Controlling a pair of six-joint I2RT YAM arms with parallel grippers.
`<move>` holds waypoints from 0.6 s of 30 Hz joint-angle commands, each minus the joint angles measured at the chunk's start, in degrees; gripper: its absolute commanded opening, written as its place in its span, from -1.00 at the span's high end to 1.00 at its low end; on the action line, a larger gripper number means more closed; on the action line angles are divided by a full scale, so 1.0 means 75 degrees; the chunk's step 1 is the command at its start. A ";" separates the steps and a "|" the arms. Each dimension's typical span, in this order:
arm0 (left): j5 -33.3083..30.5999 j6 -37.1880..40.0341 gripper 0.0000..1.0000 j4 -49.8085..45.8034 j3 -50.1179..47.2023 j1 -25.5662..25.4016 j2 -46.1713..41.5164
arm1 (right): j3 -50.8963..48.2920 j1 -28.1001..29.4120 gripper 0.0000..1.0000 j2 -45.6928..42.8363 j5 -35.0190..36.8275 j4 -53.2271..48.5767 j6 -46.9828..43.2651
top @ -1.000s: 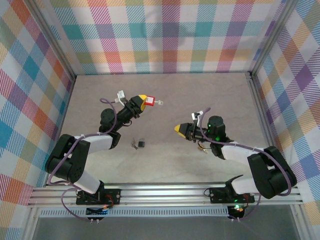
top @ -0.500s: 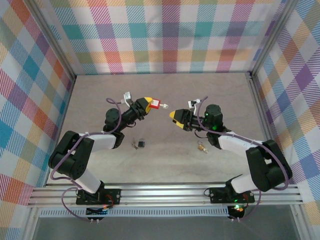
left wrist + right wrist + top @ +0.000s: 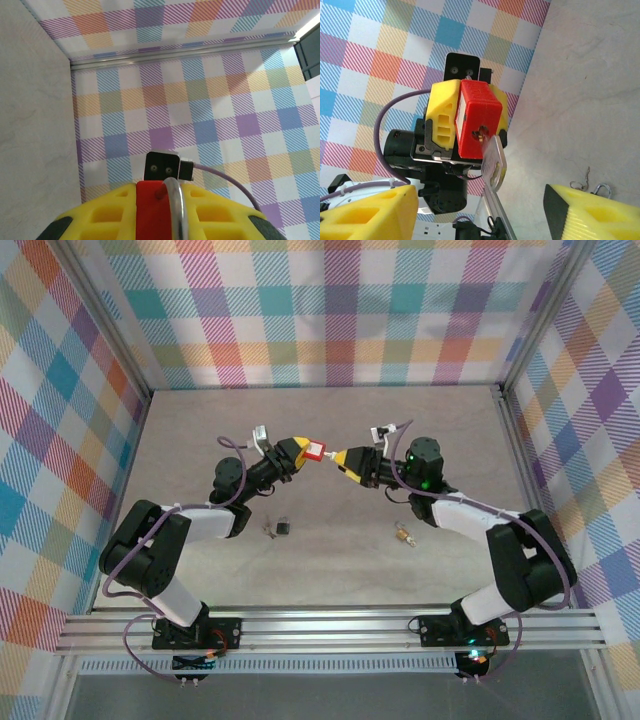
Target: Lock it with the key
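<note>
A red padlock [image 3: 315, 450] is held above the middle of the table, with my left gripper [image 3: 298, 449] shut on it between its yellow fingers. In the left wrist view the red body [image 3: 152, 212] and silver shackle [image 3: 176, 207] sit between those fingers. In the right wrist view the padlock [image 3: 479, 117] faces me, and a silver key [image 3: 493, 162] sticks out of its keyhole. My right gripper [image 3: 481, 196] stands open just short of the key, one yellow finger [image 3: 367, 212] on each side and neither touching it. From above, the right gripper [image 3: 345, 459] points at the padlock.
On the table lie a small black item with a ring [image 3: 280, 529] and a brass lock with a ring [image 3: 404, 534]. Plaid walls close off three sides. An aluminium rail [image 3: 330, 625] runs along the near edge.
My right gripper has risen from near the brass lock and moved left up to the padlock, its jaws wider than before. The left gripper has shifted slightly right with the padlock.
</note>
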 commanded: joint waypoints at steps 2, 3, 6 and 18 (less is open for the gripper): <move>0.0066 -0.0112 1.00 0.0683 0.0246 -0.0135 0.0031 | 0.0317 -0.0007 -0.24 0.0287 -0.0278 0.0564 0.0245; 0.0066 -0.0100 1.00 0.0677 0.0249 -0.0136 0.0025 | 0.0349 -0.0009 -0.23 0.0329 -0.0275 0.0609 0.0279; 0.0078 -0.0100 1.00 0.0672 0.0249 -0.0147 0.0043 | 0.0449 -0.0006 -0.15 0.0384 -0.0301 0.0726 0.0360; 0.0072 -0.0089 1.00 0.0673 0.0249 -0.0147 0.0034 | 0.0505 -0.0002 0.17 0.0361 -0.0389 0.0778 0.0463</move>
